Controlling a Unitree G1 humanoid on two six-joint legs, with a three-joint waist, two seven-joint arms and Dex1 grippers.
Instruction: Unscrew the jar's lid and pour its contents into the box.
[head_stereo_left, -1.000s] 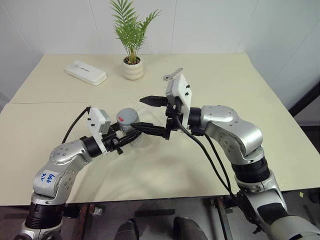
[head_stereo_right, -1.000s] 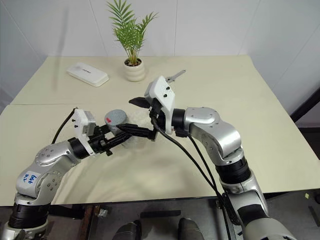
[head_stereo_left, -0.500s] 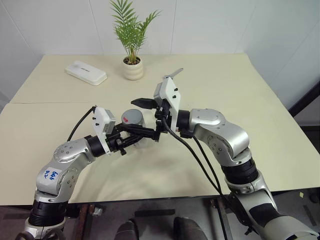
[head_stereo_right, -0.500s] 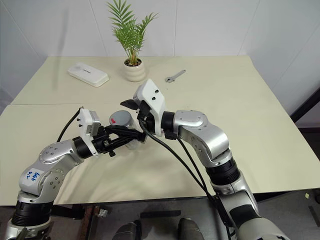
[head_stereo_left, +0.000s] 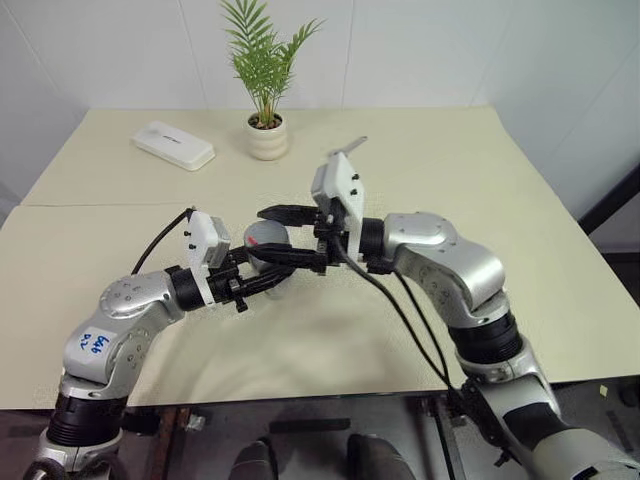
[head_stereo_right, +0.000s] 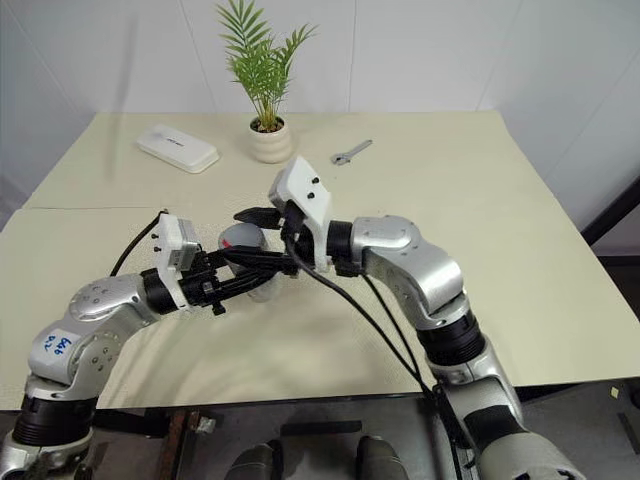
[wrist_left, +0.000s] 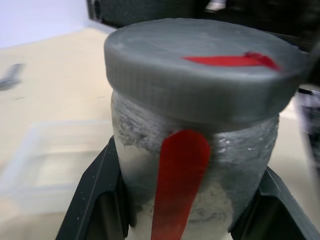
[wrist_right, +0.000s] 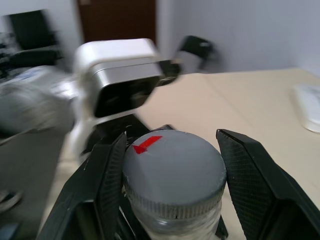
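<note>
Right gripper now clamped on lid, previously open.

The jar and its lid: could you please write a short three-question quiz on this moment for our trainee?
1. True or false: the lid is already off the jar.
2. What does the left gripper hold? A) the jar's body B) the wrench C) the plant pot
3. Fill in: the right gripper is shut on the ___.

Key: 1 false, the lid sits on the jar; 2 A; 3 lid.
</note>
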